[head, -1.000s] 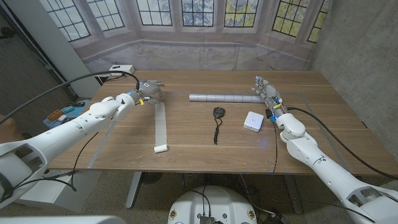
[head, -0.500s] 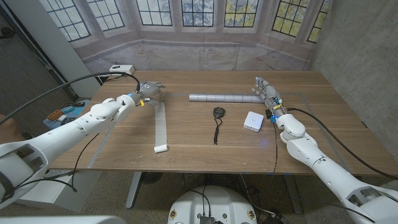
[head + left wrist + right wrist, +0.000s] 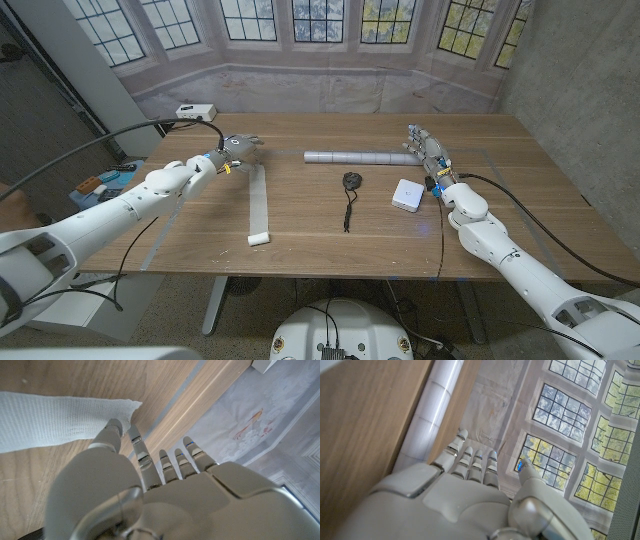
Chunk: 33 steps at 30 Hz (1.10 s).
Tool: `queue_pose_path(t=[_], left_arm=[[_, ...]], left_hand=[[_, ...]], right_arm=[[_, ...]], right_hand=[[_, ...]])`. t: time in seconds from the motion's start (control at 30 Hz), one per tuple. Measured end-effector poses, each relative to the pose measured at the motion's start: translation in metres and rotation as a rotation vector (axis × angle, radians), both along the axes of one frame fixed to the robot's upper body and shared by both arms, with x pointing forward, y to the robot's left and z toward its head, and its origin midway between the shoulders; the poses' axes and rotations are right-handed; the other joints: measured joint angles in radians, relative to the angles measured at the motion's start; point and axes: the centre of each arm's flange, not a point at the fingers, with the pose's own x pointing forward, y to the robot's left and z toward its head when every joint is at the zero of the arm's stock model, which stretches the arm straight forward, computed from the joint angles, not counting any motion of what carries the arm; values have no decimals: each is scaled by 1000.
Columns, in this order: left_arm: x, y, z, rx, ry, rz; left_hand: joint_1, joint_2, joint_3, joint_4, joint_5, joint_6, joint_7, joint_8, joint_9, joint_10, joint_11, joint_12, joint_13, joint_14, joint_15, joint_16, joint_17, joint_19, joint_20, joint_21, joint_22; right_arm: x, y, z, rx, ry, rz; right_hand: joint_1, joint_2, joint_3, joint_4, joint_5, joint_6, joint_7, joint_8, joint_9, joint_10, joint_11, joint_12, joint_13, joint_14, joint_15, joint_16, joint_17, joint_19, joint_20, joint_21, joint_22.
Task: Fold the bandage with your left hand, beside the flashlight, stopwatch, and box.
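Observation:
A long white bandage [image 3: 259,200] lies unrolled on the wooden table [image 3: 330,240], with a small rolled end [image 3: 258,239] towards the front. My left hand [image 3: 236,148] hovers at its far end with the fingers apart. In the left wrist view the left hand [image 3: 150,500] has its thumb tip on the bandage [image 3: 55,417] close to the end, and the other fingers reach past it. The grey flashlight [image 3: 360,156], black stopwatch [image 3: 351,181] and white box [image 3: 407,194] lie to the right. My right hand [image 3: 428,148] stands by the flashlight [image 3: 432,405], fingers straight, holding nothing.
The stopwatch's cord [image 3: 347,215] trails towards the front edge. A small white device [image 3: 195,110] sits at the far left corner of the table. Off the table on the left stand a cable and a blue bin [image 3: 95,185].
My left hand's fingers are still part open at the bandage's far end. The bandage and the right hand have not moved.

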Motion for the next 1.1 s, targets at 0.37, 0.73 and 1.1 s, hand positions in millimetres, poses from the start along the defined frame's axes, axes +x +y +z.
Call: queue_pose_path(t=[0.37,0.73,1.1], left_arm=[[3,-5,0,10,-24,-17],[1,-8,-2,20,-80,-54],[1,-8,-5,22,-91,-59]], left_hand=[[20,4,-8,0,0,52,15,19,5,47,-8,0,0,38,-16,0,0,20,-2,0,0],[38,2,-18,2,0,139,39,60,14,120,-16,13,0,107,-39,13,0,55,-5,9,0],[48,3,-29,1,0,119,34,60,28,127,-20,13,4,112,-45,13,5,61,0,9,0]], right_arm=[[1,-2,-2,3,1,1],[2,-5,-3,7,3,3],[4,-4,-6,12,7,6]], right_hand=[[0,0,0,0,0,0,0,0,0,0,0,0,0,0,0,0,0,0,0,0,0],[0,0,0,0,0,0,0,0,0,0,0,0,0,0,0,0,0,0,0,0,0],[0,0,0,0,0,0,0,0,0,0,0,0,0,0,0,0,0,0,0,0,0]])
